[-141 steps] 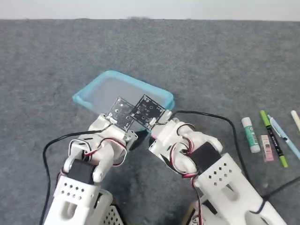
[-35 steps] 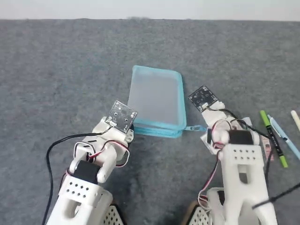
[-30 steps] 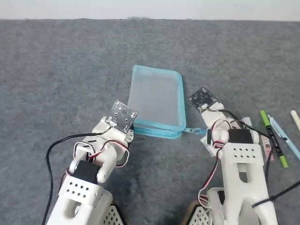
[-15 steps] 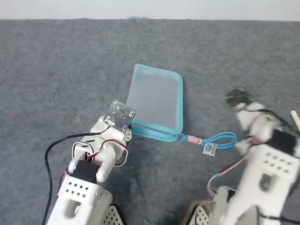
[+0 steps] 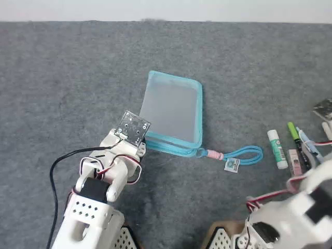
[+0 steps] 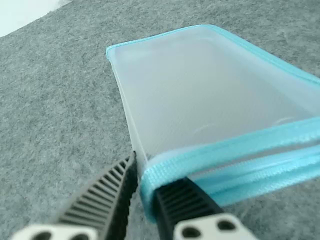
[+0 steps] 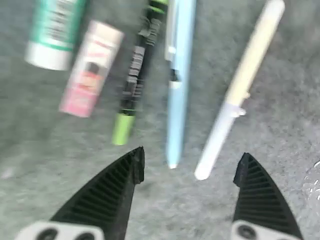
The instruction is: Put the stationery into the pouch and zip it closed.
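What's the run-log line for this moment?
left gripper: shut on pouch corner | right gripper: open near pens | pens: outside pouch

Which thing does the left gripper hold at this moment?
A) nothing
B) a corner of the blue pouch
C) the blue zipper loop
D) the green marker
B: in the left wrist view the left gripper is shut on the pouch at its zipper-side corner.
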Tool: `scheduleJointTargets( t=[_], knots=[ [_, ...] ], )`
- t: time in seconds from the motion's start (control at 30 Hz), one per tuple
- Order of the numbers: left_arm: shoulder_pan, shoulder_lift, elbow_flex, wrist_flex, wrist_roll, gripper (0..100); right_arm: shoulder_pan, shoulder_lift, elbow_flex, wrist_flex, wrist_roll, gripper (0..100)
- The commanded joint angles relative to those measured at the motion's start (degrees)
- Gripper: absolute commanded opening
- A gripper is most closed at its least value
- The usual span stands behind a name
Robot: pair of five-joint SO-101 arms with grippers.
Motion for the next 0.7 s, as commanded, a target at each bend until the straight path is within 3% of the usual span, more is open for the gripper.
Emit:
scheduleJointTargets(
  t=[0.0,0.27,0.53,0.67],
  knots=[
    [0.53,0.26,-0.66,0.35,-0.18,1,1.98,8.04,-11.96,-0.92,1.23,27.7],
    [0.53,0.35,-0.48,0.35,-0.18,1,3.21,25.27,-26.02,-0.4,1.41,27.3],
    [0.53,-0.09,-0.04,0.26,-0.18,1,4.09,31.16,-27.52,-0.4,0.97,6.5],
    [0.53,-0.09,-0.04,0.26,-0.18,1,5.41,31.08,-27.52,-0.4,0.18,3.4]
  ],
)
